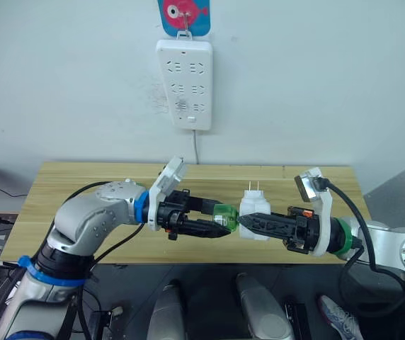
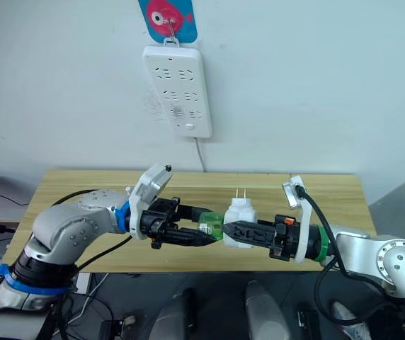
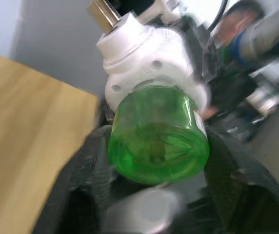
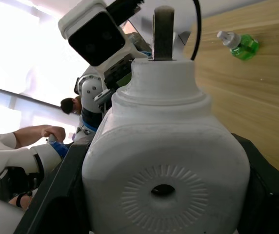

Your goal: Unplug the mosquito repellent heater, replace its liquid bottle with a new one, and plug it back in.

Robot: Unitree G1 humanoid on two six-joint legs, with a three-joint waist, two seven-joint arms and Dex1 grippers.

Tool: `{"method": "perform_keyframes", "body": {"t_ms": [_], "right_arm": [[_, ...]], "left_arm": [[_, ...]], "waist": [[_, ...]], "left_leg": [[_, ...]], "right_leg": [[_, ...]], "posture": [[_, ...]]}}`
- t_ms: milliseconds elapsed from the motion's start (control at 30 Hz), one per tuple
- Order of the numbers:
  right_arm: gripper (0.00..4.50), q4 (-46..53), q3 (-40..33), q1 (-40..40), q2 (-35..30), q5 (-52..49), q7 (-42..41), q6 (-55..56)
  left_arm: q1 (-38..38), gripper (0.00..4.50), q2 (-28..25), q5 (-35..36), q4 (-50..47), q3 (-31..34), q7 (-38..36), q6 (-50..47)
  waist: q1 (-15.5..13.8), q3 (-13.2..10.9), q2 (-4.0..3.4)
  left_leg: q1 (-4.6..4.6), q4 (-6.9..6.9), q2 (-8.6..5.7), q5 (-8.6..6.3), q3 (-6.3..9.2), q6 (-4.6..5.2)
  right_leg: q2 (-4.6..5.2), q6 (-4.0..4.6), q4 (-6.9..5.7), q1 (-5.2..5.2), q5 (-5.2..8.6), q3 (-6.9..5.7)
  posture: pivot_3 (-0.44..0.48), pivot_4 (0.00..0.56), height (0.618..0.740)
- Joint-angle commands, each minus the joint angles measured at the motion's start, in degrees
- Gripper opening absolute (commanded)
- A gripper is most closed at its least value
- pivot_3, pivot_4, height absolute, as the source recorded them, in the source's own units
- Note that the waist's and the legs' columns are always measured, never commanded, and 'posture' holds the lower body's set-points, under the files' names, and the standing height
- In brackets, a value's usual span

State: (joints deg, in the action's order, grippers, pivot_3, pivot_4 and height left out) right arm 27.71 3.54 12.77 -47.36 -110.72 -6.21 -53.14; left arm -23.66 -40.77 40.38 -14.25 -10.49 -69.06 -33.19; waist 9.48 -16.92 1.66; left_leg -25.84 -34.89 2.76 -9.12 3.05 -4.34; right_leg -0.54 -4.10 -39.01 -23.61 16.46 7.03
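Note:
The mosquito repellent heater (image 1: 254, 211) is a small white unit held in the air over the table's front edge, its two prongs pointing toward the wall. My right gripper (image 1: 248, 222) is shut on it from the right. A green liquid bottle (image 1: 225, 214) sticks out of the heater's left side, and my left gripper (image 1: 220, 221) is opening around it. The left wrist view looks at the bottle's round green base (image 3: 156, 141) seated in the white body (image 3: 149, 63). Another green bottle with a white cap (image 4: 239, 45) stands on the table in the right wrist view.
A long white power strip (image 1: 183, 83) hangs on the wall above the wooden table (image 1: 82, 184), its cable (image 1: 196, 149) dropping behind the tabletop. A person's arm (image 4: 37, 131) appears in the right wrist view's background.

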Motion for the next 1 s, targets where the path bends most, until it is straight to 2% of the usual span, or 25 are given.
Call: {"method": "perform_keyframes", "body": {"t_ms": [33,233,400,600,1000], "right_arm": [[3.05,2.21,-0.40,0.19,-0.01,-1.42,-0.95,-0.36],[3.05,1.68,-0.37,0.65,0.00,-1.39,-1.06,-0.65],[3.05,1.47,-0.30,0.88,0.23,-1.21,-1.06,-0.82],[3.05,1.75,-0.36,0.61,0.48,-1.29,-0.57,-0.71],[3.04,1.98,-0.47,0.74,0.80,-1.83,0.08,-0.29]], "left_arm": [[3.78,4.06,1.50,-10.33,1.59,-0.18,-2.67,18.08],[7.34,4.06,7.89,-16.76,4.56,1.73,-1.29,37.64],[7.53,4.06,11.93,-18.26,4.45,2.76,-0.82,48.17],[9.13,4.06,12.45,-16.72,0.99,2.01,-1.62,51.90],[7.30,4.06,11.75,-16.72,-0.11,1.41,0.52,47.26]], "waist": [[-0.13,0.00,0.00],[-0.61,0.00,0.00],[-1.21,0.00,0.01],[-1.17,0.00,0.01],[-1.13,0.00,0.01]], "left_leg": [[0.00,0.00,0.00,0.00,-0.01,0.00],[-0.05,-0.03,-0.04,0.00,-0.12,0.00],[-0.04,-0.05,-0.03,0.00,-0.13,0.00],[-0.04,-0.04,-0.02,0.00,-0.12,0.00],[-0.04,-0.07,-0.03,0.00,-0.11,0.00]], "right_leg": [[0.00,0.00,0.00,-0.01,0.00,0.01],[0.08,0.01,0.06,0.00,0.01,0.08],[0.07,0.00,0.04,-0.01,0.00,0.09],[0.06,-0.01,0.03,-0.01,0.00,0.08],[0.05,-0.01,0.03,0.01,0.00,0.07]], "posture": [[-0.259,0.280,0.740],[-0.254,0.284,0.740],[-0.257,0.286,0.740],[-0.263,0.288,0.740],[-0.262,0.288,0.740]]}}
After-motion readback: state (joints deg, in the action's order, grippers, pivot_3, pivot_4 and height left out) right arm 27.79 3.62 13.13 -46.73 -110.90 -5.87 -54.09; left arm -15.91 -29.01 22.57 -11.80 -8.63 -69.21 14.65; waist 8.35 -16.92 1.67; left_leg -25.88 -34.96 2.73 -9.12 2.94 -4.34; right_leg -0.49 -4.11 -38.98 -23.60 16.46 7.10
